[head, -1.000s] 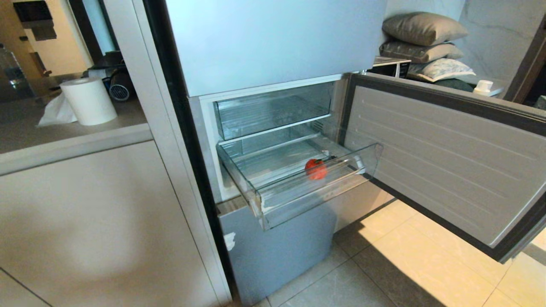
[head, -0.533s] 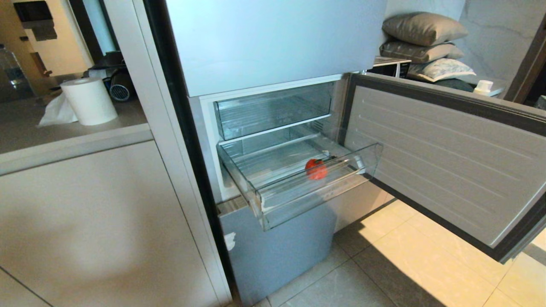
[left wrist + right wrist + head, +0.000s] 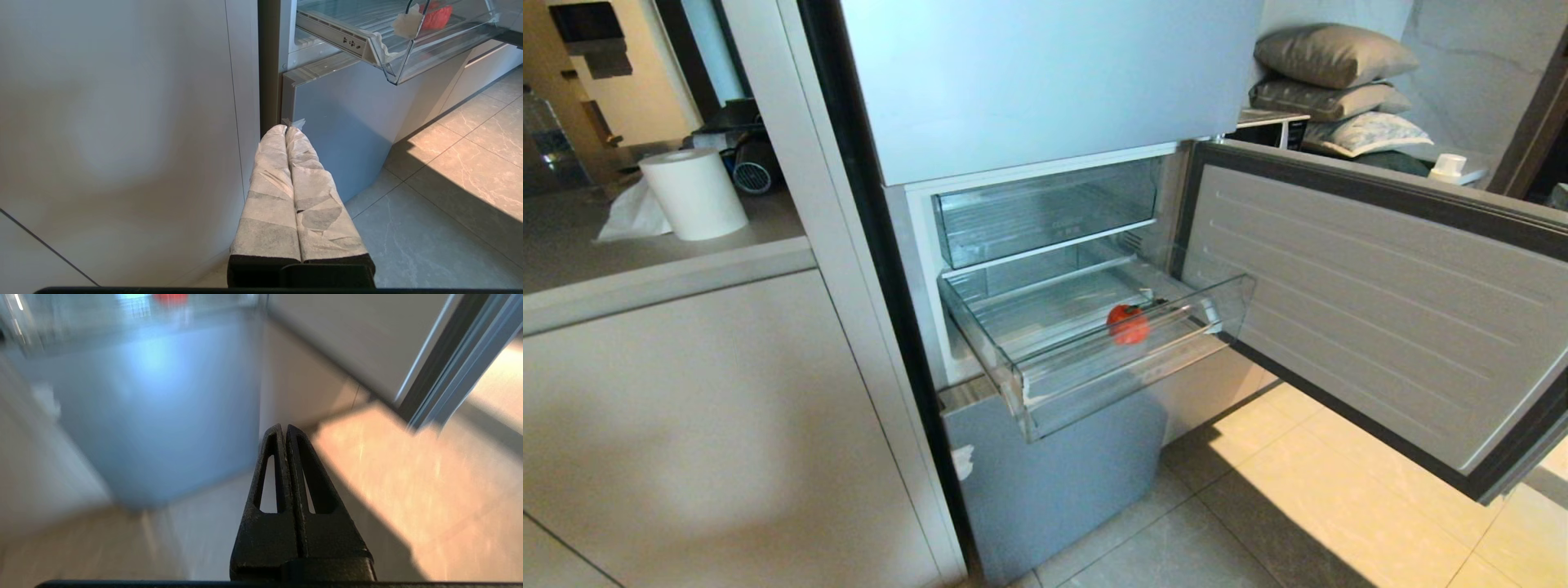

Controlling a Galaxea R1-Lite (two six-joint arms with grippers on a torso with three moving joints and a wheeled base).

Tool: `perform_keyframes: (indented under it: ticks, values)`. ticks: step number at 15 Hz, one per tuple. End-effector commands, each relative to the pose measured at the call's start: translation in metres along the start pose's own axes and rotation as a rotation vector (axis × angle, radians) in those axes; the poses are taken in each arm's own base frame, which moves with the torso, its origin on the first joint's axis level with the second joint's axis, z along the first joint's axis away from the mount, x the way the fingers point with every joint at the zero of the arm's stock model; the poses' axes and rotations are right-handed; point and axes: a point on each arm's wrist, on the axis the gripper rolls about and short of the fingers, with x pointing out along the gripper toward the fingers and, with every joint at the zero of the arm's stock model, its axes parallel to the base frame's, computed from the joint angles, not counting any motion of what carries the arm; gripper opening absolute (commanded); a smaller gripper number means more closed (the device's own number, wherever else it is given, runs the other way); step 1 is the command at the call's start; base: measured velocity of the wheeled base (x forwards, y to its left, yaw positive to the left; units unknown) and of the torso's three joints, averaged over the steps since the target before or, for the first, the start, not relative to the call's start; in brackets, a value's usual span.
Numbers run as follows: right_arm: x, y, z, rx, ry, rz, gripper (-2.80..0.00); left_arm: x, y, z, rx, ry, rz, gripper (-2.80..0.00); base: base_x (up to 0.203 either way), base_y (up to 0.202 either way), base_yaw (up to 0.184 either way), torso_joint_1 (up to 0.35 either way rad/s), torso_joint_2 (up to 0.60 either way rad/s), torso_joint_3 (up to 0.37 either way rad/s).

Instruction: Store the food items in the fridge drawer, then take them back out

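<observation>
The clear fridge drawer (image 3: 1045, 392) is pulled out of the open fridge. A small red-orange food item (image 3: 1128, 323) with a green stem lies in it toward the right, and it also shows through the drawer (image 3: 392, 61) as a red food item (image 3: 437, 12) in the left wrist view. Neither arm appears in the head view. My left gripper (image 3: 286, 129), its fingers wrapped in white, hangs shut and empty low beside the cabinet panel, below the drawer. My right gripper (image 3: 284, 428) is shut and empty, down near the floor in front of the fridge's lower front, with the food item (image 3: 170, 297) far above it.
The fridge door (image 3: 1372, 310) stands swung open to the right, over the tiled floor (image 3: 1307, 506). A second clear compartment (image 3: 1045, 208) sits shut above the drawer. A cabinet panel (image 3: 703, 425) flanks the fridge on the left, with a paper roll (image 3: 693, 193) on its counter.
None in the head view; the drawer and the food item have kept still.
</observation>
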Motion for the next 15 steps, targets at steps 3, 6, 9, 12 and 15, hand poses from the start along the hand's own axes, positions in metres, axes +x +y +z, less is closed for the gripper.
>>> perform_keyframes:
  ticks: [3,6,9,12,15]
  values:
    - [-0.0092,-0.0008,-0.0105,0.007,-0.047,-0.067,-2.80,0.0000,0.0000,-0.0003,0.000,-0.002,0.000,-2.80,0.000,0.000,0.000,0.000,0.00,0.000]
    - [-0.0092,-0.0008,-0.0105,0.010,-0.047,-0.069,-2.80,0.0000,0.0000,-0.0004,0.000,-0.001,0.000,-2.80,0.000,0.000,0.000,0.000,0.00,0.000]
    - [-0.0092,-0.0008,-0.0105,0.011,-0.047,-0.069,-2.80,0.0000,0.0000,-0.0003,0.000,-0.002,0.000,-2.80,-0.001,-0.001,0.025,0.001,0.00,0.001]
    - [-0.0092,-0.0008,-0.0106,0.010,-0.047,-0.068,-2.80,0.0000,0.0000,-0.0005,0.000,0.000,0.000,-2.80,0.003,-0.007,0.160,0.003,0.00,0.006]
    - [-0.0092,-0.0008,-0.0105,0.013,-0.047,-0.069,-2.80,0.0000,0.0000,-0.0005,0.000,0.000,0.000,-2.80,0.001,-0.009,0.176,0.003,0.00,0.002]
